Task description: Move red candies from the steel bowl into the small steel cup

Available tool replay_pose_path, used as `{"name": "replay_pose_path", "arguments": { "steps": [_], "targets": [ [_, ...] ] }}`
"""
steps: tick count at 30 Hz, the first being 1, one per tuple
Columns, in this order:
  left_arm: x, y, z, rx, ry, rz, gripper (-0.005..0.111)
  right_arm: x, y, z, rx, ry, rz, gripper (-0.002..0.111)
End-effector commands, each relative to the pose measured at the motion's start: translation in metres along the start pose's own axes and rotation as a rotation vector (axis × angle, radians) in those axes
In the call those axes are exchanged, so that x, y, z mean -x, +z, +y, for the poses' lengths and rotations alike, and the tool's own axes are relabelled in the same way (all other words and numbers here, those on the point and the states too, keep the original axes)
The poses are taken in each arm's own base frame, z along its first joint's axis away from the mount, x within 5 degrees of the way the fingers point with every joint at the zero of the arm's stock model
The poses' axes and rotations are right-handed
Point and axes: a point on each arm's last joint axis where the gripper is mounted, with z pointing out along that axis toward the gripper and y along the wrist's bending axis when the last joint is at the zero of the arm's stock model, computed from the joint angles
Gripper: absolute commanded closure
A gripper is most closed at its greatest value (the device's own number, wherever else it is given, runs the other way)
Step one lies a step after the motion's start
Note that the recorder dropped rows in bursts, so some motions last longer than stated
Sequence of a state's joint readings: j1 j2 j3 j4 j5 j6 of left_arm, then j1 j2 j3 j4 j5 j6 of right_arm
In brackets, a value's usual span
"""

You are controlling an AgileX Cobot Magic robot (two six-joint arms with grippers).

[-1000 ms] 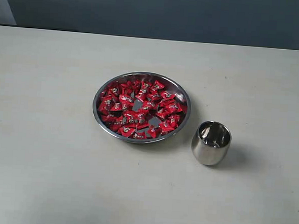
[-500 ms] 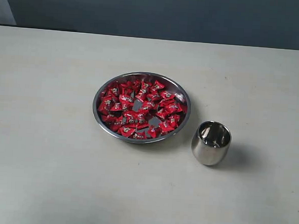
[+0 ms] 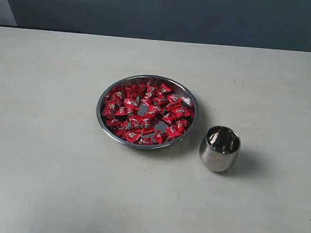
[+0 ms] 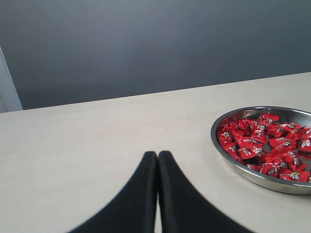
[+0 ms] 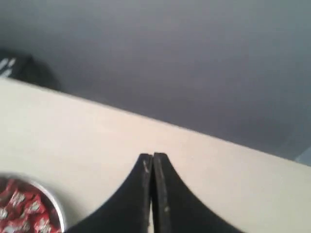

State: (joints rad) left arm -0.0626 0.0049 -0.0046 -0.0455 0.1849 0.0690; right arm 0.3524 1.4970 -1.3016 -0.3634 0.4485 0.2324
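The steel bowl [image 3: 99, 111] lies near the middle of the pale table [image 3: 46, 173], and the red candies [image 3: 145, 113] fill most of it in a loose layer, with some small patches of the shiny bottom showing between them. All the candies stay inside the thin rim. The small steel cup [image 3: 219, 148] stands upright near the bowl, toward the near right side in the exterior view, and a narrow strip of table separates it from the bowl's rim; they do not touch. The inside of the cup shows only reflections. Wide bare tabletop lies to the left of the bowl, in front of it, and to the right of the cup. Behind the bowl the table runs a good way before its far edge meets the dark wall [image 3: 177, 15]. The left gripper [image 4: 157, 156] is closed, one black finger pressed against the other with nothing between them, and it is well above the table, well apart from the bowl's rim. The right gripper [image 5: 152, 158] is closed in the same way and grasps nothing; beyond its tips the table runs on to its far edge.
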Motion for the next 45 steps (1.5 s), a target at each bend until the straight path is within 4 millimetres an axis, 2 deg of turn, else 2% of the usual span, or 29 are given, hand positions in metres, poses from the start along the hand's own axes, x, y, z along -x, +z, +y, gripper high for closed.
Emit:
{"name": "replay_pose_path", "arguments": {
  "steps": [1, 3, 6, 11, 17, 23, 35, 40, 45],
  "targets": [
    [-0.001, 0.000, 0.000, 0.001, -0.002, -0.005, 0.105, -0.005, 0.051, 0.057, 0.162, -0.184, 0.194, 0.098],
    [-0.001, 0.000, 0.000, 0.001, -0.002, -0.005, 0.105, -0.012, 0.071, 0.083, 0.266, -0.222, 0.272, 0.088],
    [-0.001, 0.000, 0.000, 0.001, -0.002, -0.005, 0.105, -0.025, 0.094, 0.113, 0.384, -0.190, 0.383, 0.075],
    [-0.001, 0.000, 0.000, 0.001, -0.002, -0.005, 0.105, -0.050, 0.123, 0.136, 0.459, -0.139, 0.514, 0.071],
    [-0.001, 0.000, 0.000, 0.001, -0.002, -0.005, 0.105, -0.084, 0.148, 0.146, 0.474, -0.143, 0.662, 0.071],
    [-0.001, 0.000, 0.000, 0.001, -0.002, -0.005, 0.105, -0.106, 0.159, 0.155, 0.523, -0.105, 0.758, 0.071],
    [-0.001, 0.000, 0.000, 0.001, -0.002, -0.005, 0.105, -0.105, 0.165, 0.162, 0.546, -0.080, 0.695, 0.071],
    [-0.001, 0.000, 0.000, 0.001, -0.002, -0.005, 0.105, -0.128, 0.181, 0.167, 0.541, -0.083, 0.750, 0.071],
    [-0.001, 0.000, 0.000, 0.001, -0.002, -0.005, 0.105, -0.129, 0.184, 0.167, 0.536, -0.080, 0.736, 0.071]
  ]
}}
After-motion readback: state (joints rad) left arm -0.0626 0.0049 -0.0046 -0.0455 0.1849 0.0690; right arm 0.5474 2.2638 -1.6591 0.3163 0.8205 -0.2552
